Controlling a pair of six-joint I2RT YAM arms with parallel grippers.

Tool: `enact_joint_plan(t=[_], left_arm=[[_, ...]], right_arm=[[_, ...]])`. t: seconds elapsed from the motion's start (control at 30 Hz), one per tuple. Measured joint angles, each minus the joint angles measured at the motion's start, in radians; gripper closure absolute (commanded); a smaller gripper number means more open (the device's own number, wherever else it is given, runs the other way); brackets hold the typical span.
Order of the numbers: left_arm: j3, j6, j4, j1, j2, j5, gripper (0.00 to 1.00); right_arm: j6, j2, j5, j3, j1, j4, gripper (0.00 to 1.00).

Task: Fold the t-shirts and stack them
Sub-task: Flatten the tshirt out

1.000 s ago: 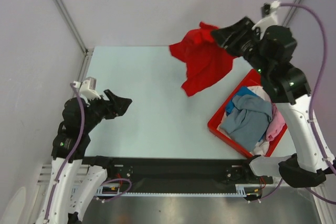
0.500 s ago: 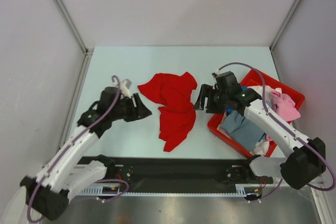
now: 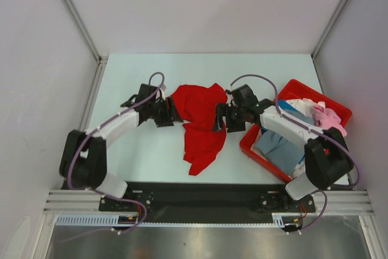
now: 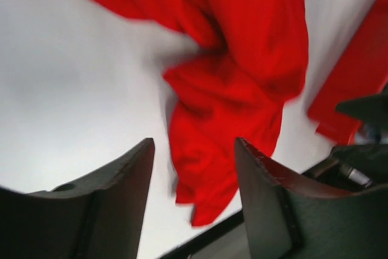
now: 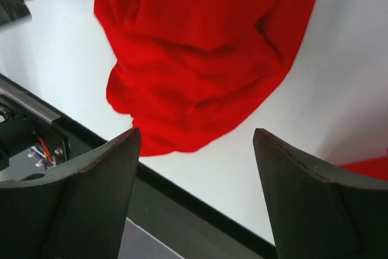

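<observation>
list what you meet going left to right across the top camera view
left gripper → red t-shirt → right gripper → red bin → grey-blue shirt → pink shirt

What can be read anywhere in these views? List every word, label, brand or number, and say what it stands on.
None can be read: the red shirt, the red bin and the clothes in it show no print or label, and the arms bear no legible marking.

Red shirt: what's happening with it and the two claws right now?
Left gripper open, right gripper open, both empty. Red t-shirt crumpled on table between them, unfolded. Nothing in the way; bin beside right arm.
</observation>
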Motion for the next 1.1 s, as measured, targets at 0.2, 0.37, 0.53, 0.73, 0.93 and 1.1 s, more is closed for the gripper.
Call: enact_joint_plan(t=[0.2,0.37,0.53,0.73,0.93,1.1], left_arm=[[0.175,0.005,0.047,0.134,0.273,0.078,0.41],[0.327,0.006,0.035,0.164,0.435,0.094,0.39],[0.433,0.005,0.001,0.183,0.524,0.082,0.39],[0.451,0.004,-0.034,0.215,0.54,0.019,0.37],[0.489,0.002,-0.034,0.225,0.599,0.016,0.5],[0.492,-0.006,-0.007,0.227,0.618,0.035,0.86]], right_arm=[[-0.003,0.167,-0.067,0.078,-0.079,0.071,0.39],[-0.008,0.327,-0.096,0.233,-0.12,0.084,0.26],[-0.016,0.473,-0.049,0.424,-0.123,0.084,0.24],[-0.007,0.62,0.111,0.607,-0.153,0.053,0.28],[-0.004,0.696,0.186,0.667,-0.188,0.03,0.44],[-0.031,0.734,0.19,0.697,-0.186,0.031,0.75]])
